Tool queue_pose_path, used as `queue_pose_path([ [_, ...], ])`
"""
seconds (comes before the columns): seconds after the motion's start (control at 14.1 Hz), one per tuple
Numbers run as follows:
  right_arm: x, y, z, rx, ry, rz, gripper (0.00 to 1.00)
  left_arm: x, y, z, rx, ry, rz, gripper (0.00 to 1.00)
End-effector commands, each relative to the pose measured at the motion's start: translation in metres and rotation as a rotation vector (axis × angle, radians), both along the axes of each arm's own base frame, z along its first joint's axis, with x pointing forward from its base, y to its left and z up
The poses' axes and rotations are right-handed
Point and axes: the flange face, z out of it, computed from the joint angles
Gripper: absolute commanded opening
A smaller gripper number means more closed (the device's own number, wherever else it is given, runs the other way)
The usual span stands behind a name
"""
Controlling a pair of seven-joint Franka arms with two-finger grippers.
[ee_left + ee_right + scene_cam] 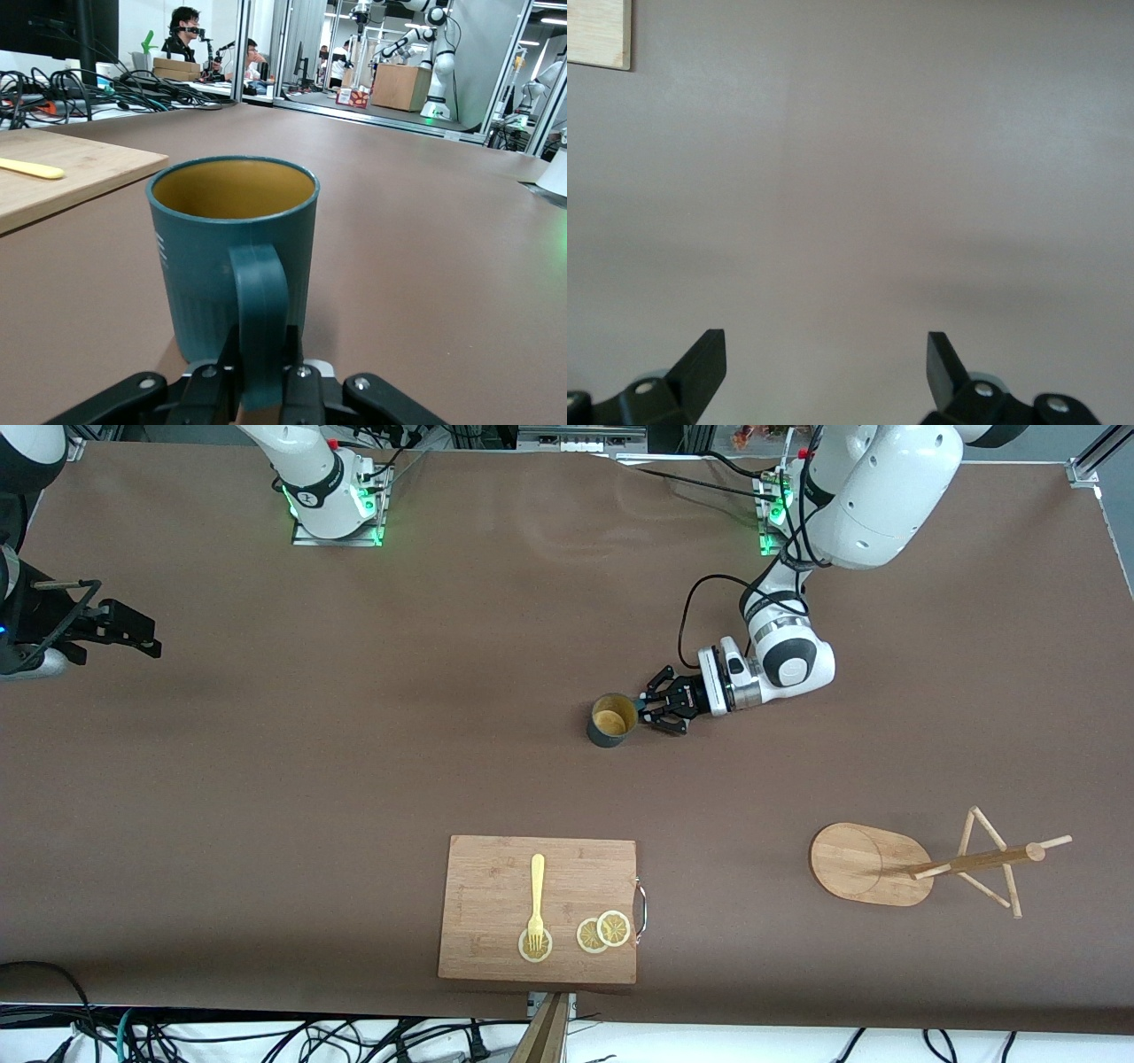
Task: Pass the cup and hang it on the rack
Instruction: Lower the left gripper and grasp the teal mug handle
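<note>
The left gripper (pixel 651 710) pinches the handle of the teal cup (pixel 611 720), which stands on the table farther from the camera than the cutting board (pixel 496 948). The right gripper (pixel 824 363) waits, fingers wide.

Both Franka arms have glossy white rounded shells with black joint bands. Each base sits on a metal plate lit by green lights. Black cables loop along the left arm's wrist. The left gripper (pixel 645 710) and right gripper (pixel 826 354) are black, with silver screws.
</note>
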Motion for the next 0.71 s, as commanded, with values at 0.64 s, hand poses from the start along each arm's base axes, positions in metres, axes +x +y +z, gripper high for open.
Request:
queue_pose_path([
  [0.64,0.001,-0.004,0.003,0.003,-0.002,-0.020,1.00,0.074,0.106,0.137,-0.035,0.458,0.115,0.00],
])
